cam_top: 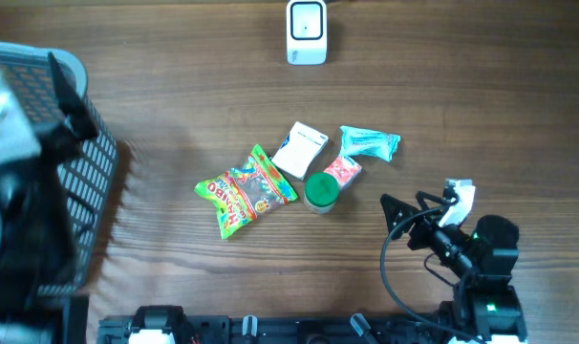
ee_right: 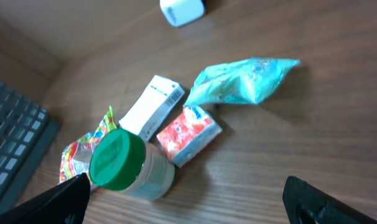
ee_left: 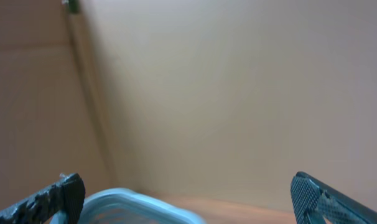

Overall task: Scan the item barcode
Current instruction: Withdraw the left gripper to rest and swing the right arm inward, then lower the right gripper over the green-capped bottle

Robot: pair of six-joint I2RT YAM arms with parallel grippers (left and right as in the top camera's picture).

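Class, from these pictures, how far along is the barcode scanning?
Done: nothing; the white box, its barcode showing, lies beside the candy bag, away from the scanner. In hand: nothing; left gripper and right gripper have open, empty jaws. Left: pick, present, scan.

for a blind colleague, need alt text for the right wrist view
The open right gripper hangs over a wooden table holding a green-lidded jar, red packet, white box with barcode showing, teal pouch and colourful candy bag. A white scanner sits at the top edge.
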